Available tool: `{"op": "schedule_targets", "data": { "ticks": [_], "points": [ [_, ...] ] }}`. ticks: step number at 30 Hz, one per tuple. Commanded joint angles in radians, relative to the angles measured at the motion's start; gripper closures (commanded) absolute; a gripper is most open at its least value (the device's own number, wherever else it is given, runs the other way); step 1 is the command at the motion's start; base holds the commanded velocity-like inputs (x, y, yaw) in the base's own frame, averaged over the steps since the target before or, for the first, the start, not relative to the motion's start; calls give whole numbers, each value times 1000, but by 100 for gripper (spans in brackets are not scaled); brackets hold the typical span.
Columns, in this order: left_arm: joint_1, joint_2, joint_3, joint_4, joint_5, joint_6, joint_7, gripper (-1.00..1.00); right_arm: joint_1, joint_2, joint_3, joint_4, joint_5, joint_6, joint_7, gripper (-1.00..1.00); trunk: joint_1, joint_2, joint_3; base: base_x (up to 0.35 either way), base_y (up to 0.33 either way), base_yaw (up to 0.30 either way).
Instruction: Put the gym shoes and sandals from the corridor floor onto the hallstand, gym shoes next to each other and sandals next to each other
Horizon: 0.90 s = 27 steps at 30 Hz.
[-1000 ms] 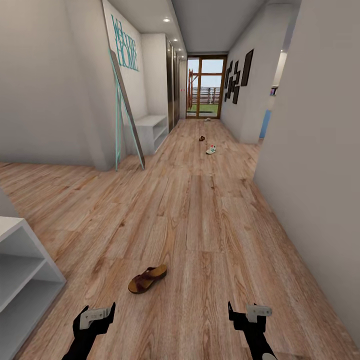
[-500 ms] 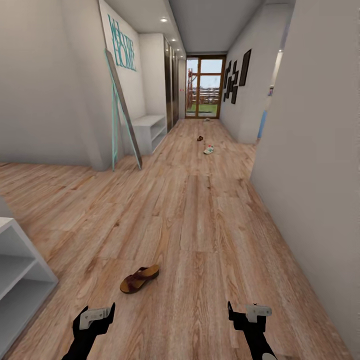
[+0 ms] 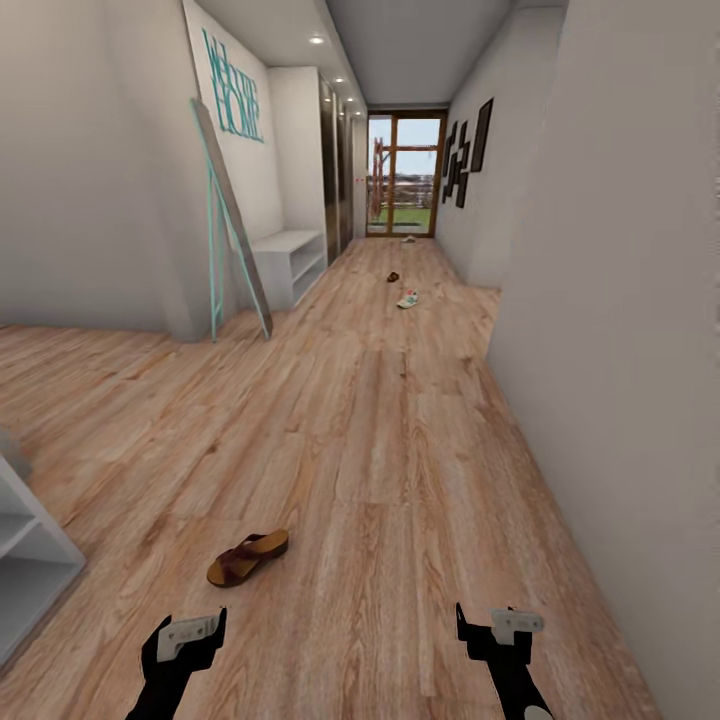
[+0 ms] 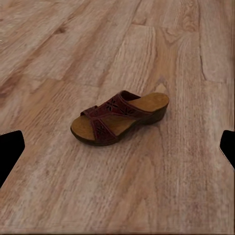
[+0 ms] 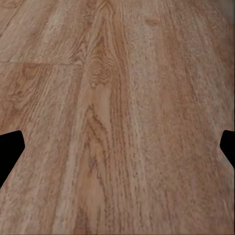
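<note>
- Down on the floor (image 3: 400, 430), just ahead of our left gripper (image 3: 190, 632), lies a sandal (image 3: 247, 557), flat on its sole, brown strap up and tan footbed showing.
- From our left wrist camera the sandal (image 4: 120, 117) sits well ahead of the fingers (image 4: 11, 149), between their two dark tips but apart from both; nothing touches it.
- Our left fingers are spread wide and hold nothing.
- Our right gripper (image 3: 497, 627) hangs over bare planks, well apart from the sandal; its wrist camera gives us wood grain (image 5: 112, 112) between the two tips (image 5: 11, 147), fingers released and empty too.
- Far up the corridor we spot a second sandal (image 3: 393, 277) and, just nearer than it, a gym shoe (image 3: 407, 299) with a touch of green and red, both on the floor.
- Something pale (image 3: 409, 239) lies near the glass door (image 3: 402, 173); too small for us to tell.
- On the left wall stands the rack (image 3: 288, 262), white and low, past a teal frame (image 3: 222, 225) leaning on the wall corner.
- At our near left edge we catch the corner of a white shelf unit (image 3: 25, 560).
</note>
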<state>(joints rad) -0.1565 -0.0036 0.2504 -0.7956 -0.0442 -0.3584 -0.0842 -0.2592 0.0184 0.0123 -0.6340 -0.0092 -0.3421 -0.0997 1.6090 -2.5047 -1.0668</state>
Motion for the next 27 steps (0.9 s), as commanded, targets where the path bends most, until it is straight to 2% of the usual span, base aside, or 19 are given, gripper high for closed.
{"op": "schedule_targets", "data": {
  "ticks": [1, 15, 27],
  "points": [
    [0, 0, 0, 0, 0, 0, 4, -100, 0, 0, 0, 0, 0, 0, 0, -100, 0, 0, 0, 6, -295, 0],
    [0, 5, -2, 3, 0, 0, 18, -100, 0, 0, 0, 0, 0, 0, 0, -100, 0, 0, 0, 106, -269, 0],
    [0, 5, -1, 4, 1, 0, 20, -100, 0, 1, 1, -1, 0, 0, 0, -100, 0, 0, 0, 59, -75, 0]
  ]
}}
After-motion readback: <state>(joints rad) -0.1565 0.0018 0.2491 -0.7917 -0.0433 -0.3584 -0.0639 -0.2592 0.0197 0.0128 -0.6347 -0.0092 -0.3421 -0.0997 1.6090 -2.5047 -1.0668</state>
